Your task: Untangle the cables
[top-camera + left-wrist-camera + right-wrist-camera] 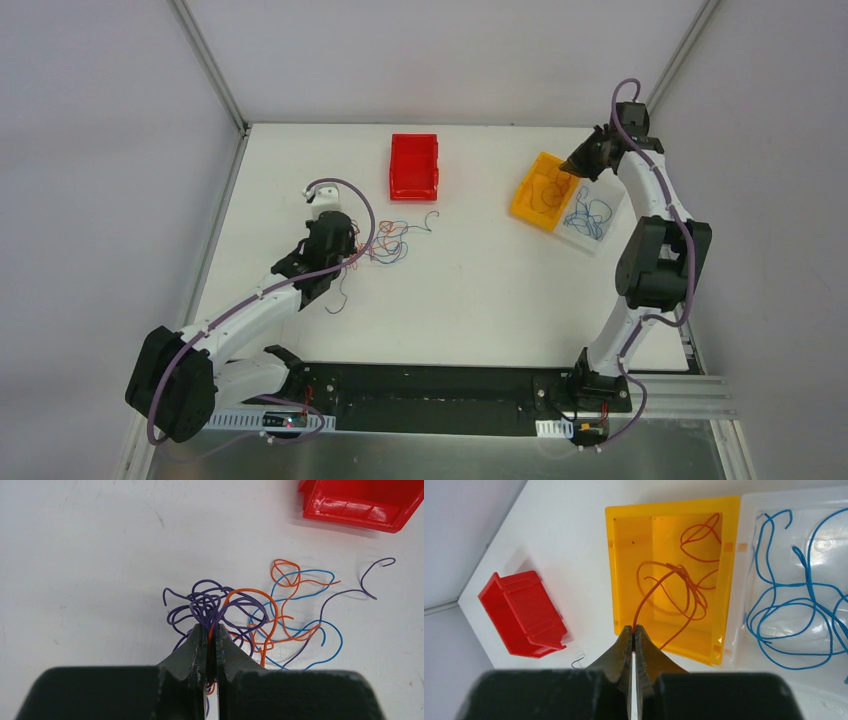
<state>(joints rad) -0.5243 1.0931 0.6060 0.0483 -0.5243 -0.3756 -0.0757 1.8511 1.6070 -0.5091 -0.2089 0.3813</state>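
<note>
A tangle of purple, orange and blue cables (280, 615) lies on the white table, left of centre (390, 240). My left gripper (210, 630) is shut on purple and orange strands at the tangle's left edge (352, 255). My right gripper (633, 627) hovers over the back rim of the yellow bin (611, 570), shut with an orange cable (644, 597) running from its tips down into the bin (570, 170). More orange cables (696, 542) lie coiled in that bin. Blue cables (784, 587) lie in the clear bin (749, 510) beside it.
A red bin (413, 165) stands at the back middle, just beyond the tangle (360, 505). One purple cable (370, 575) curls off to the tangle's right. The yellow bin (520, 205) and the clear bin (600, 240) stand together at the back right.
</note>
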